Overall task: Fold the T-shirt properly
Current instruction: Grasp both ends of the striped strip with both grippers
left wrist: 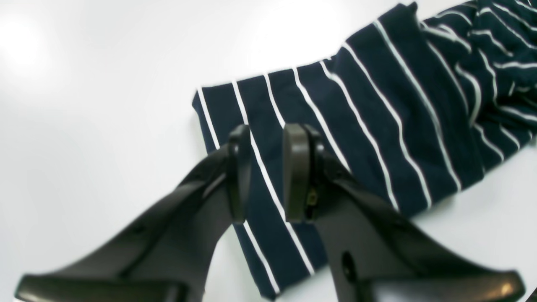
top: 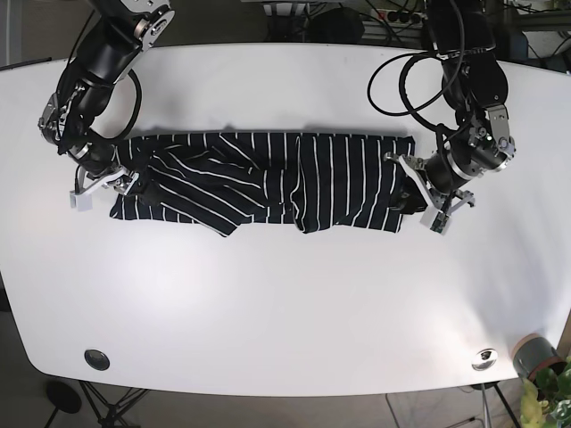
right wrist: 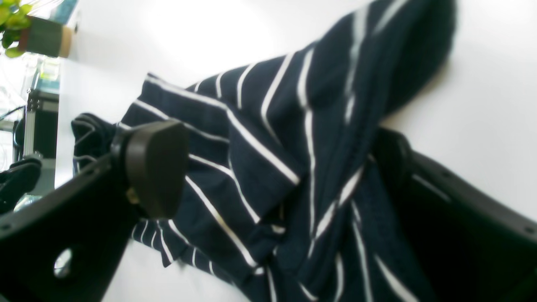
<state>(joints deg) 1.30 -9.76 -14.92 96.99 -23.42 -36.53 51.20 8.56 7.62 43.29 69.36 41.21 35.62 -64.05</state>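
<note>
A navy T-shirt (top: 268, 178) with thin white stripes lies stretched sideways across the white table (top: 285, 303), rumpled around its middle and left end. My left gripper (top: 406, 192) is at the shirt's right end. In the left wrist view its fingers (left wrist: 239, 167) stand a little apart over a flat corner of the T-shirt (left wrist: 377, 105), so this left gripper (left wrist: 266, 167) is nearly closed. My right gripper (top: 120, 178) is at the shirt's left end. In the right wrist view this right gripper (right wrist: 272, 163) is wide open, with bunched T-shirt (right wrist: 260, 138) fabric between its fingers and partly hiding the far one.
A potted plant (top: 540, 361) stands at the table's front right corner, and the same potted plant (right wrist: 37, 35) shows in the right wrist view. Two round fittings (top: 96, 358) sit near the front edge. Cables (top: 419, 80) hang along the left arm at the back.
</note>
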